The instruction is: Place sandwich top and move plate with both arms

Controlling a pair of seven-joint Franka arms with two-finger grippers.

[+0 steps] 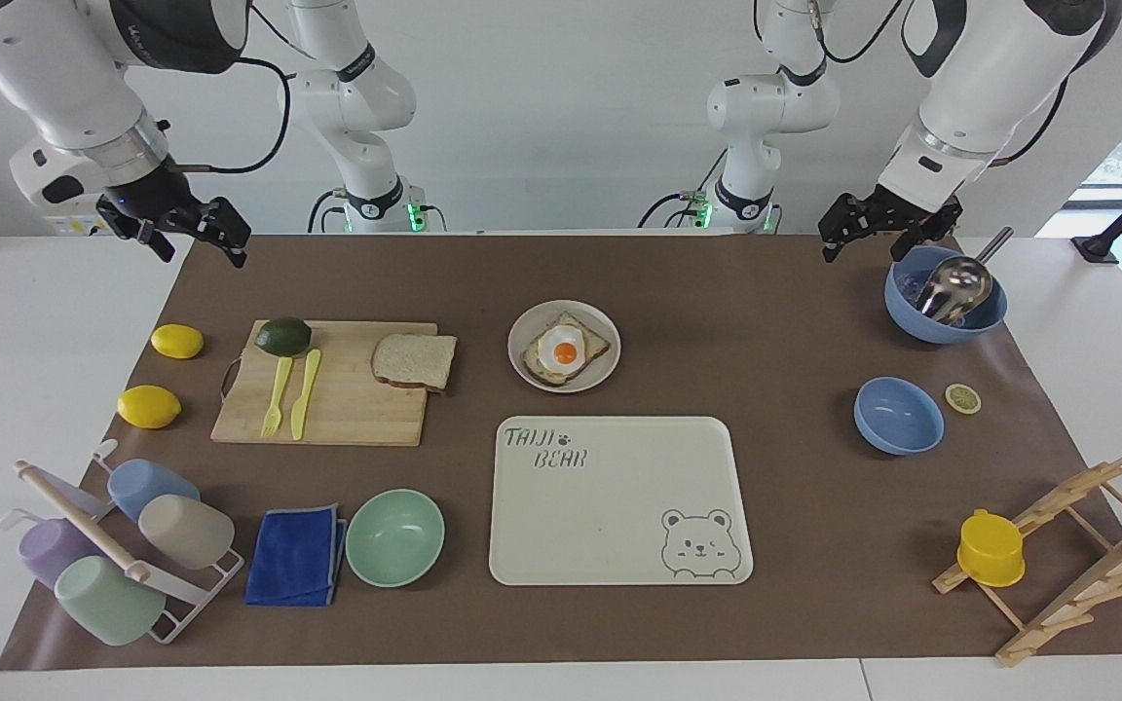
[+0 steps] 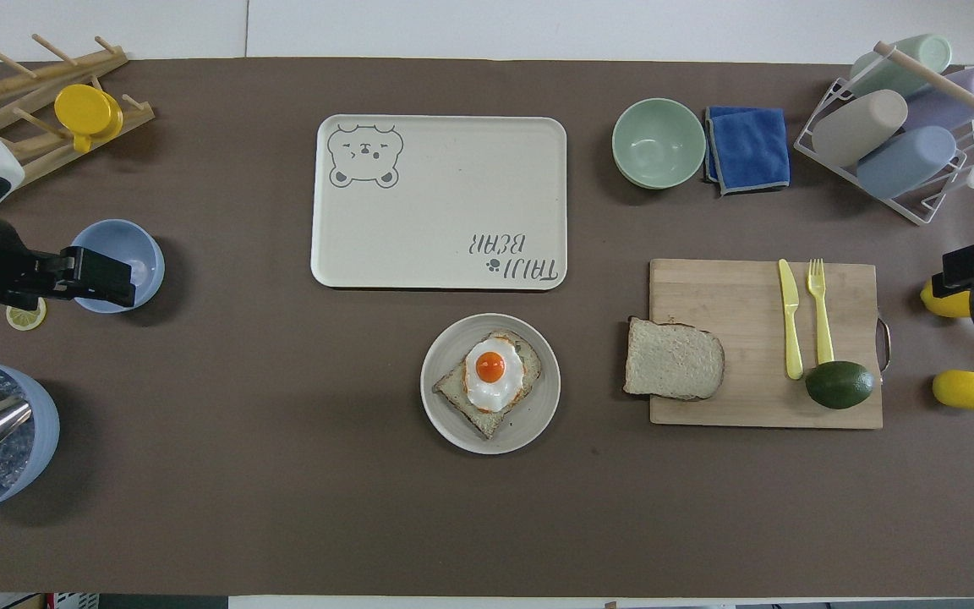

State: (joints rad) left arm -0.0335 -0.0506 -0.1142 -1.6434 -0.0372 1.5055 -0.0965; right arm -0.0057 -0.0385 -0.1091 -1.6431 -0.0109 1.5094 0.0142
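The sandwich top (image 1: 414,360), a pale bread slice with a brown crust, lies on the wooden cutting board (image 1: 347,409) at its edge toward the plate; it also shows in the overhead view (image 2: 674,359). The round off-white plate (image 1: 524,331) (image 2: 440,410) sits mid-table and bears a toasted slice with a fried egg (image 1: 566,351). My right gripper (image 1: 201,248) (image 2: 973,271) hangs open and empty over the table's edge near the lemons. My left gripper (image 1: 868,243) (image 2: 102,279) hangs open and empty near the small blue bowl. Both arms wait.
The cream bear-printed tray (image 1: 619,526) lies farther from the robots than the plate. A mint bowl (image 1: 394,536), a blue cloth (image 1: 296,555) and a cup rack (image 1: 123,545) are toward the right arm's end. An avocado (image 1: 283,336), yellow cutlery (image 1: 290,389), two lemons (image 1: 177,341), a small blue bowl (image 1: 898,416) and a wooden rack (image 1: 1058,545) are also on the table.
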